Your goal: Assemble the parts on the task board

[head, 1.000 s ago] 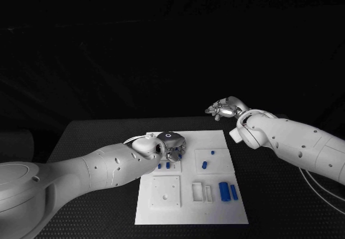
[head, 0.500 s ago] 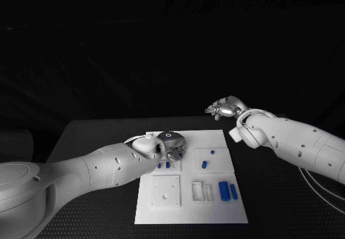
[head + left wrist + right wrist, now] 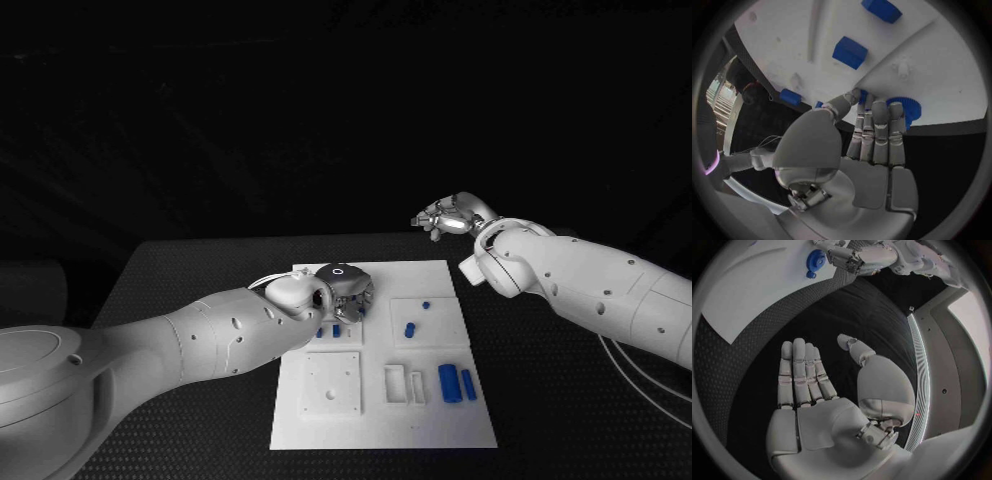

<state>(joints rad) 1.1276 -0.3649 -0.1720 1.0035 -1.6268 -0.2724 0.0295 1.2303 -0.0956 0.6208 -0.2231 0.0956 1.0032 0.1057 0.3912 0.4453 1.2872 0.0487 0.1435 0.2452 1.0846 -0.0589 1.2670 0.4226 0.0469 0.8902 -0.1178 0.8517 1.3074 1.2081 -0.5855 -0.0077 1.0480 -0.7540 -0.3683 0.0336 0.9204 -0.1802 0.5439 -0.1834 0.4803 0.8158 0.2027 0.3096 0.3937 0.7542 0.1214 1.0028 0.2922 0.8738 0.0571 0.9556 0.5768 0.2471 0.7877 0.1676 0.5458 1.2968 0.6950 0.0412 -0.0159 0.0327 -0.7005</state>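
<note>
The black textured table carries the flat white rectangular task board at its middle, and every place below is given against that board. The robot's white left arm reaches over the board's near-left side, and its silver left hand sits low over the board's far-left part; in the left wrist view that hand has its fingers laid together and its thumb close in, with the tips touching a round blue toothed gear-like part that lies near the board's edge, though a firm grasp cannot be told. The white right arm stays off the board's far-right corner, raised above the table, and its silver right hand is released, palm flat, fingers straight and thumb apart, holding nothing. On the board's near-right part lie 2 upright blue cylindrical parts side by side, just beside a white slotted frame. Nearer the board's centre rests a small blue oblong part. A square white recessed plate occupies the board's near-left part.
</note>
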